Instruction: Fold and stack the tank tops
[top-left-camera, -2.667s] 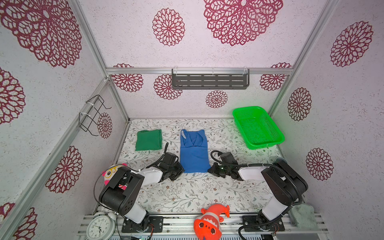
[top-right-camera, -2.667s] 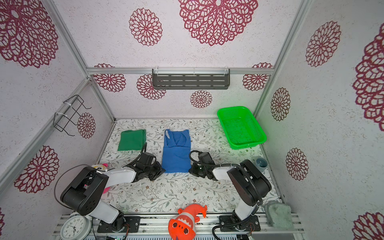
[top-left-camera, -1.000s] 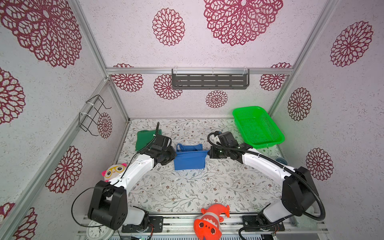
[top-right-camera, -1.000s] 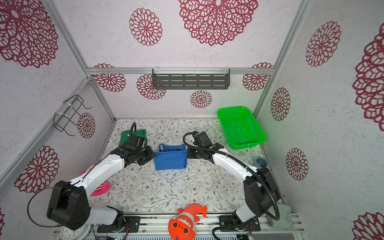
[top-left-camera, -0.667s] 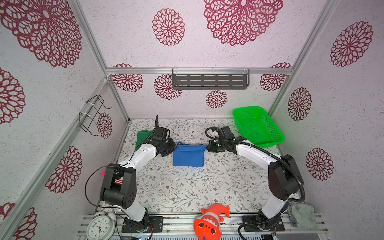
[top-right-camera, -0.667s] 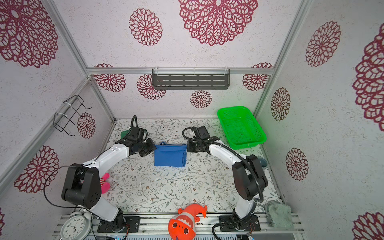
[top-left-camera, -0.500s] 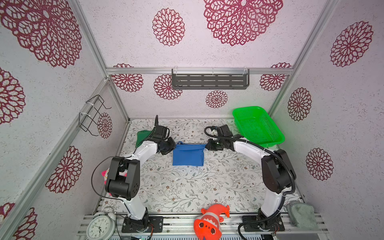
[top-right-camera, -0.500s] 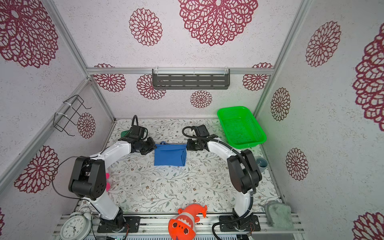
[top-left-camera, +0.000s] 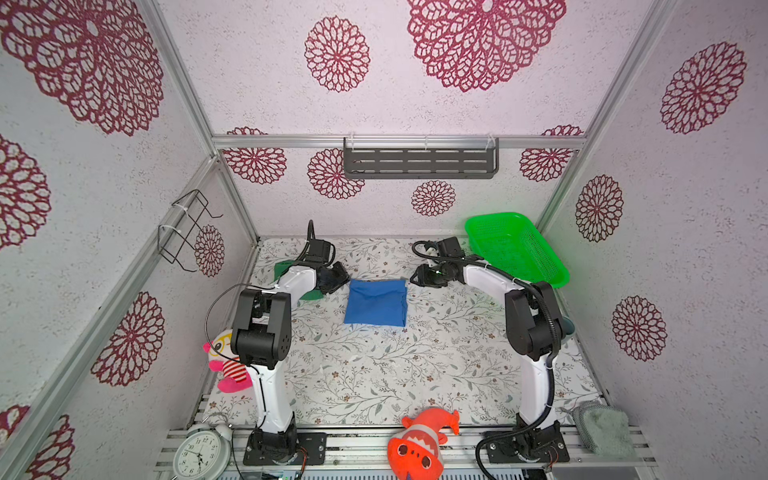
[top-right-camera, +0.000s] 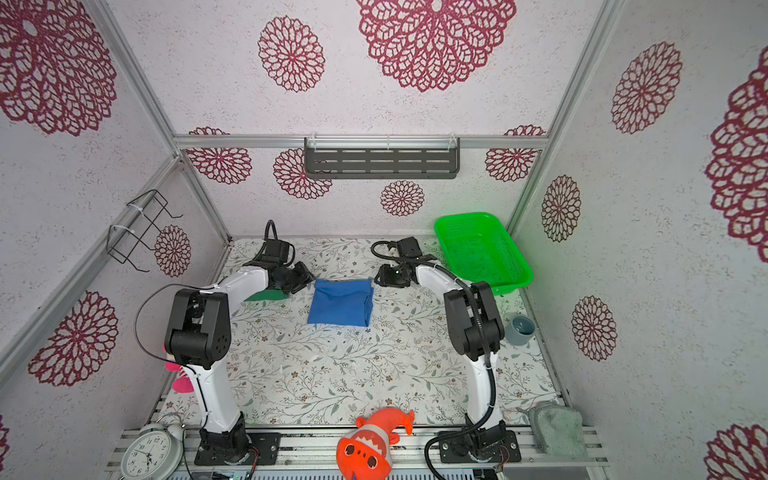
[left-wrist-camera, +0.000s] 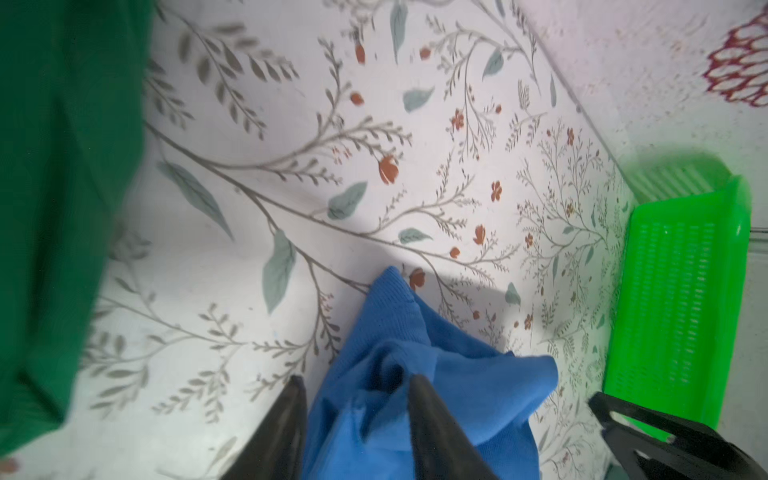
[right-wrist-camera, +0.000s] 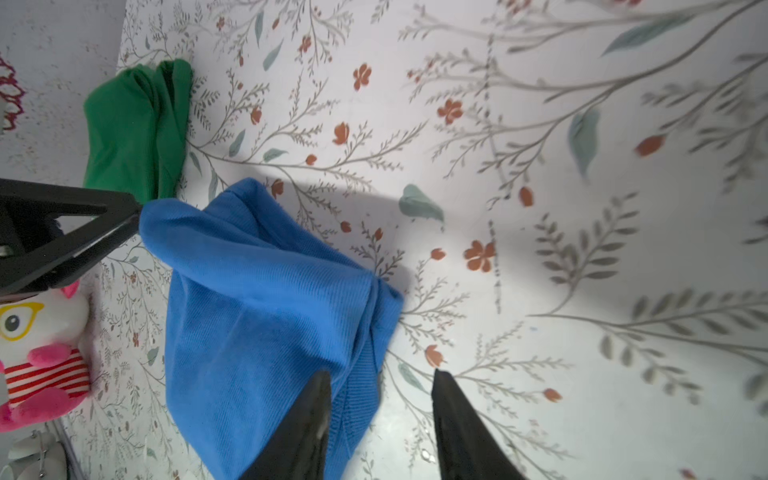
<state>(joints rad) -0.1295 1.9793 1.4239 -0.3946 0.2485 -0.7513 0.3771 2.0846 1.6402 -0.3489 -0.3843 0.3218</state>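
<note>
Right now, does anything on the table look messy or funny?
Only a little: the blue shirt is folded, but its far corners bunch up at the left gripper and right gripper. The green shirt lies apart, unstacked.

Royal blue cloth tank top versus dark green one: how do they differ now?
The royal blue cloth tank top lies mid-table; the dark green cloth tank top sits far left, partly under the left arm. The left hand and right hand stand open at blue's far corners; green has none. Both are folded.
</note>
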